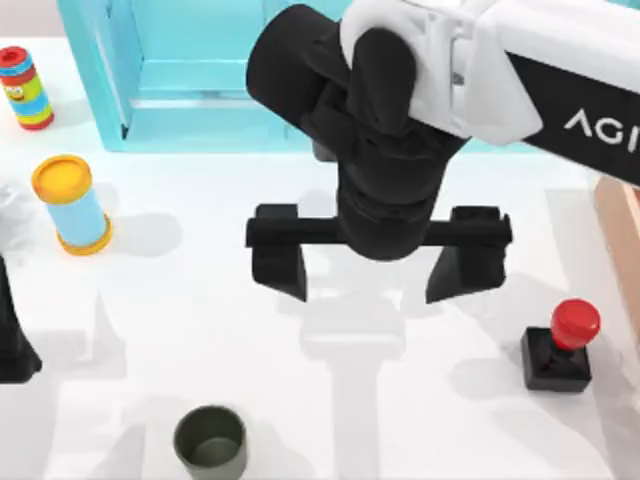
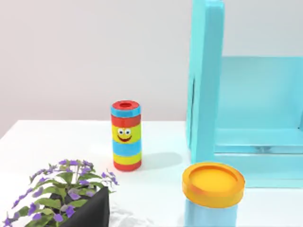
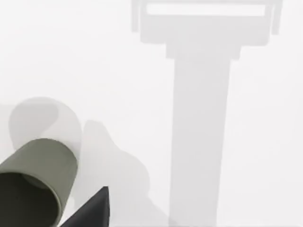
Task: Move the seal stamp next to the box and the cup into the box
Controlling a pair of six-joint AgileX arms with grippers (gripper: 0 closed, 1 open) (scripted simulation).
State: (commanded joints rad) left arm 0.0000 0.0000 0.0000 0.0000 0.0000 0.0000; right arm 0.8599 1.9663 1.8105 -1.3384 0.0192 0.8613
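My right gripper (image 1: 372,272) hangs open above the middle of the table, its two black fingers (image 1: 280,265) spread wide with nothing between them. The dark olive cup (image 1: 210,441) stands upright near the front edge, to the gripper's front left; the right wrist view shows the cup (image 3: 34,184) close by. The seal stamp (image 1: 560,346), a black cube with a red knob, stands at the front right, apart from the gripper. A tan strip of the box (image 1: 620,228) shows at the right edge, behind the stamp. My left gripper (image 1: 12,345) sits parked at the left edge.
A large turquoise shelf unit (image 1: 190,80) stands along the back. A light-blue cylinder with a yellow lid (image 1: 70,205) and a striped cylinder (image 1: 25,88) stand at the back left. A purple-flowered plant in a black pot (image 2: 66,196) is near the left arm.
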